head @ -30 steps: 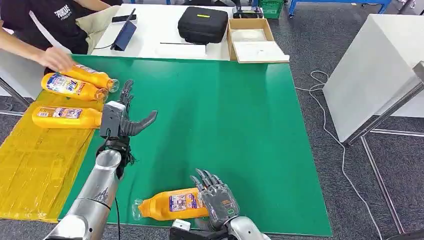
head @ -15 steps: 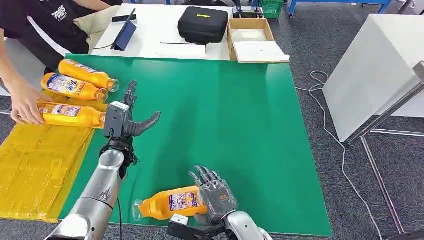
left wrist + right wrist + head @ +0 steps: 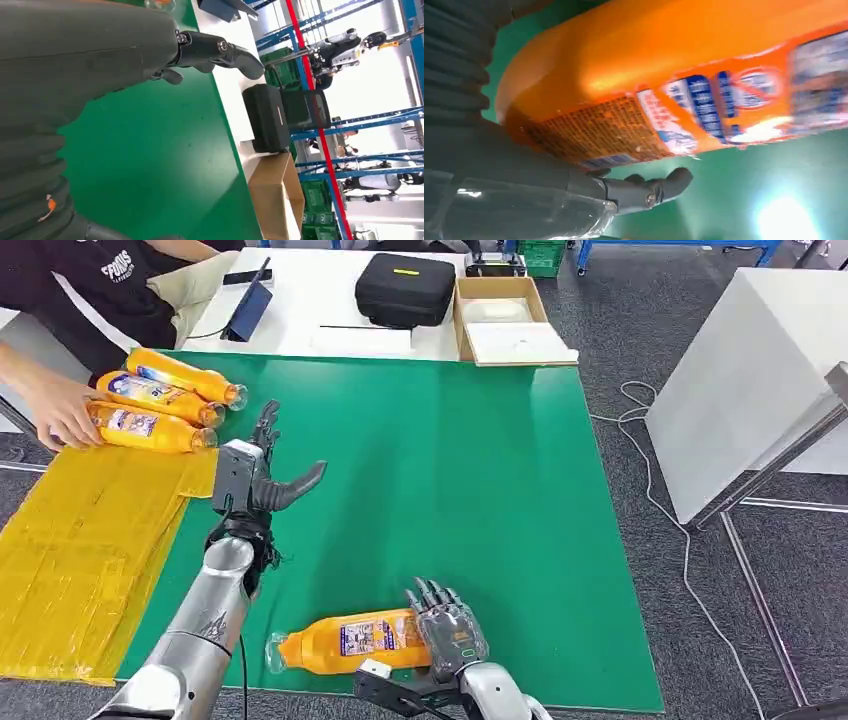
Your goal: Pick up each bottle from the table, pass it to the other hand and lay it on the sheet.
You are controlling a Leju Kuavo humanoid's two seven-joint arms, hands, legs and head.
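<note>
An orange bottle [image 3: 345,641] lies on its side on the green mat [image 3: 450,470] near the front edge, cap end to the left. My right hand [image 3: 449,626] stands at its base end, fingers up and apart, palm against the bottle [image 3: 674,75], thumb [image 3: 659,187] stretched under it. My left hand [image 3: 256,474] hovers over the mat's left part, fingers spread, holding nothing; its thumb [image 3: 220,47] sticks out over the green. The yellow sheet [image 3: 80,540] lies along the mat's left side. Three more orange bottles [image 3: 160,400] lie together at the far left corner, under a person's hand [image 3: 62,422].
Behind the mat a white table carries a black case [image 3: 405,288], a cardboard box [image 3: 510,320] and a tablet [image 3: 250,310]. Another white table [image 3: 760,360] stands to the right, with cables on the floor. The person sits at the far left.
The person has slid the nearest of the three bottles up against the other two. My left hand has drifted slightly to the right. My right hand has shifted a little right, still at the bottle's base.
</note>
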